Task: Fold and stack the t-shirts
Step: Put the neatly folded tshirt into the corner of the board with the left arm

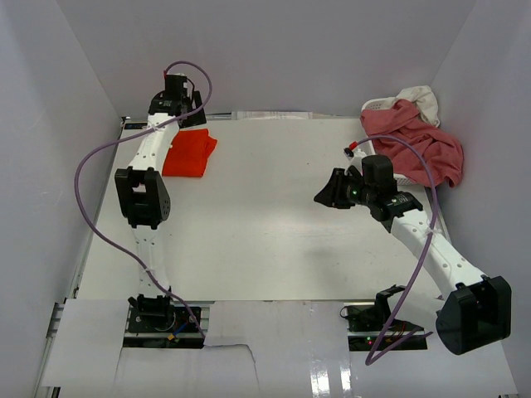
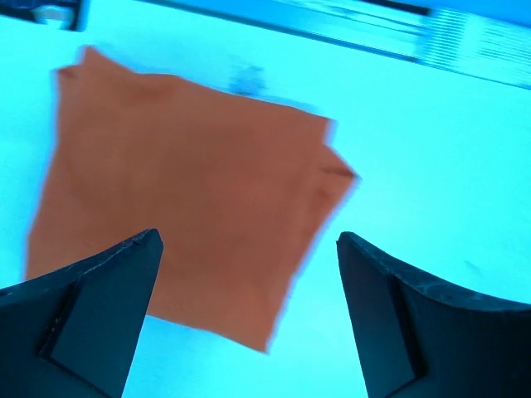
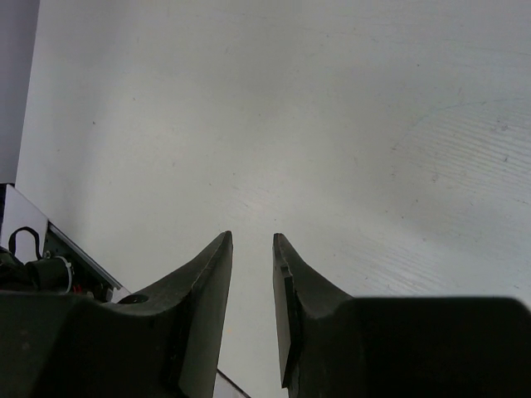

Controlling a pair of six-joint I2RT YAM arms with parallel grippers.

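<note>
Left gripper (image 2: 247, 240): jaws spread wide and empty; the dark fingers (image 2: 91, 307) frame the cloth below them.
Left arm (image 1: 145, 195): stretched out to the far left corner of the table (image 1: 274, 215), wrist over the far edge.
Orange-red t-shirt (image 2: 182, 215): folded to a rough rectangle and lying flat on the table at the far left, just beside the left arm's forearm. One corner is turned up on the side toward the table's middle. Whether the fingers touch the cloth I cannot tell.
Right gripper (image 3: 251, 238): jaws nearly together with a thin slit between them and nothing in it.
Right arm (image 1: 431, 240): reaches in from the near right; its gripper hangs over bare table right of centre, well apart from every shirt.
Rose-pink t-shirt (image 1: 419, 141): unfolded and crumpled, draped over the white basket (image 1: 377, 105) at the far right corner, with its lower part spilling toward the table.
Cream-white t-shirt (image 1: 421, 98): bunched behind the pink one, at the basket's far side.
Purple cables (image 1: 87, 170): one loops loosely off each arm.
</note>
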